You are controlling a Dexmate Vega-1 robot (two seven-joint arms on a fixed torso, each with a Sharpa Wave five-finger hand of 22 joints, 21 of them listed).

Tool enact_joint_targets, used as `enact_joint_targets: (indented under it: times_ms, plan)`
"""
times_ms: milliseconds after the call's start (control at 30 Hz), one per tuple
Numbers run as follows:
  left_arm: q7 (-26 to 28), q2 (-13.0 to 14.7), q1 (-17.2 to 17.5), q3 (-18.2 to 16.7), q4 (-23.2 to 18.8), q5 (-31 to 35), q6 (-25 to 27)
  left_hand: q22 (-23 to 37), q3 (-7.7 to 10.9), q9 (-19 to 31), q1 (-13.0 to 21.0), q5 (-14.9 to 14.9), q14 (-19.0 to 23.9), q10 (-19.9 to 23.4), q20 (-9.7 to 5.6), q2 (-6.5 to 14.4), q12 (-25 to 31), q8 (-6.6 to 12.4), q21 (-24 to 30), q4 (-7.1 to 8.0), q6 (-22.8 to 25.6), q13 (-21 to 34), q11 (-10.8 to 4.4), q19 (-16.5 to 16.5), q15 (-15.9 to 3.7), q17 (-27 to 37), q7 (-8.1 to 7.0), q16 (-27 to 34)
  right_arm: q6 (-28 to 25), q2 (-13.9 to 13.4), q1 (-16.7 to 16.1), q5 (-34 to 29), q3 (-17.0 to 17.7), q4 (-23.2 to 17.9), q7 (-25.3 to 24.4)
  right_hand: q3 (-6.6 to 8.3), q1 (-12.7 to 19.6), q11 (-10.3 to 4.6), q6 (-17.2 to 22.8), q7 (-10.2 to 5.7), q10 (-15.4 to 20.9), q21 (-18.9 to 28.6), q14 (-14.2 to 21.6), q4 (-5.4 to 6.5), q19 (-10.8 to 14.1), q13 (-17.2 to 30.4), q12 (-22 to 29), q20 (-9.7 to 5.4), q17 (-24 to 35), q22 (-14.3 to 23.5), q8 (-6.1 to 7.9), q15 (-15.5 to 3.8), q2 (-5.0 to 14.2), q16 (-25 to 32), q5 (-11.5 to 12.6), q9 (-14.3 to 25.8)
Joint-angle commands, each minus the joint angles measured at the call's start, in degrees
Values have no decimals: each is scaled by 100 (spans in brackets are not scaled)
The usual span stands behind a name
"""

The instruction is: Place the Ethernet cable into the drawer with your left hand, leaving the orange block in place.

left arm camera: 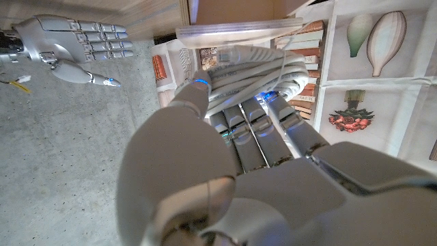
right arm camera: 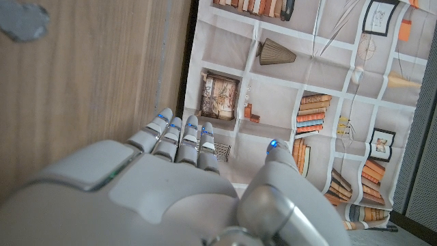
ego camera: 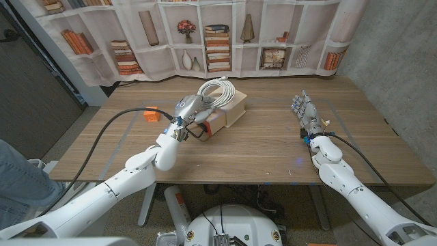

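My left hand (ego camera: pixel 188 111) grips a coiled white Ethernet cable (ego camera: pixel 217 91) and holds it over the small wooden drawer box (ego camera: pixel 234 111) at the table's middle. In the left wrist view the thumb and fingers (left arm camera: pixel 254 131) wrap the cable coil (left arm camera: pixel 259 67). The orange block (ego camera: pixel 151 115) sits on the table to the left of that hand, apart from it. My right hand (ego camera: pixel 306 116) is at the right side of the table, fingers straight and apart, holding nothing; it also shows as the right hand (left arm camera: pixel 68 42) and the right hand (right arm camera: pixel 198 188). I cannot tell whether the drawer is open.
The wooden table (ego camera: pixel 273 147) has bare surface between the box and my right hand. A bookshelf-print curtain (ego camera: pixel 225 37) hangs behind the far edge. A person's leg in jeans (ego camera: pixel 13 174) is at the left edge.
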Motion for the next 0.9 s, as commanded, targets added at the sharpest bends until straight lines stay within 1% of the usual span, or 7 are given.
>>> enact_joint_targets:
  times_ms: [33, 433, 533, 633, 800, 900]
  plan:
    - [-138, -28, -85, 72, 76, -60, -5, 22, 148, 14, -35, 30, -48, -136, -192, 23, -3, -17, -39, 122, 171, 10, -60, -42, -462, 27, -202, 7, -51, -7, 10, 3, -2, 2, -11, -28, 0, -7, 53, 6, 34, 3, 37, 6, 44, 26, 2, -169, 28, 16, -19, 12, 33, -2, 1, 17]
    - [-119, -89, -155, 111, 205, -92, -74, 27, 132, 13, -81, 29, -205, -238, -179, -2, -6, -69, -69, 135, 65, 10, -77, -115, -452, 32, -240, 6, -66, -21, -8, 6, 16, -12, -44, -31, 3, -8, 53, 3, 42, 1, 46, 6, 48, 26, 4, -169, 29, 16, -20, 12, 36, -1, 1, 17]
    - [-126, -95, -160, 111, 226, -117, -88, 29, 126, 13, -92, 29, -219, -279, -178, -12, -12, -76, -74, 136, 51, 10, -55, -127, -430, 33, -250, 13, -68, -22, -8, 4, 17, -5, -49, -32, 3, 8, 57, 7, 46, 1, 45, 6, 49, 26, 6, -169, 29, 16, -18, 11, 36, -2, 0, 17]
    - [-136, -98, -163, 115, 244, -139, -110, 31, 120, 13, -101, 28, -238, -319, -179, -29, -15, -84, -75, 134, 36, 10, -69, -129, -431, 33, -234, 17, -62, -13, 1, 17, 19, 15, -33, -34, 3, -4, 56, 7, 47, 0, 51, 6, 50, 26, 6, -169, 29, 16, -19, 11, 37, -1, 0, 17]
    - [-122, -93, -130, 112, 223, -143, -103, 32, 106, 12, -126, 26, -240, -328, -178, -52, -6, -84, -81, 139, 43, 10, -73, -142, -437, 34, -229, 29, -52, 3, 22, 24, 14, 57, -6, -34, 4, -15, 56, 9, 48, 1, 47, 6, 55, 26, 6, -170, 29, 16, -20, 10, 37, -3, 0, 17]
    - [-111, -79, -96, 96, 194, -148, -81, 33, 102, 12, -134, 28, -242, -317, -182, -59, 4, -80, -80, 140, 57, 10, -66, -139, -435, 34, -233, 34, -46, 0, 16, 24, 15, 55, -2, -35, 5, 10, 57, 11, 54, 1, 54, 6, 56, 26, 8, -172, 29, 16, -19, 9, 38, -1, 0, 17]
